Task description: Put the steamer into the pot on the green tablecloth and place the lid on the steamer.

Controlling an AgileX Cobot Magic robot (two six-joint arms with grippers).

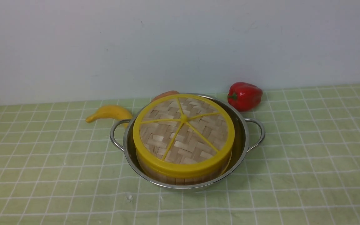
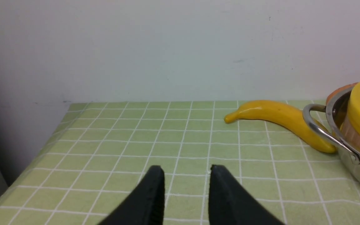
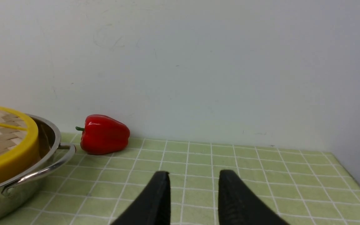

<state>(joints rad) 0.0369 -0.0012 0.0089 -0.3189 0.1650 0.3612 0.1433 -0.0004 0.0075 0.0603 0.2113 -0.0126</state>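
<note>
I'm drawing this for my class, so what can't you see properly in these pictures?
- Food in the steamer: front view, hidden by the lid.
- Orange-brown thing: front view, mostly behind the lid and pot.
- Banana end: front view, partly behind the pot's handle.
- Left gripper and right gripper tips: wrist views, blurred.
- Pot's far sides: wrist views, cut off by the edge.
</note>
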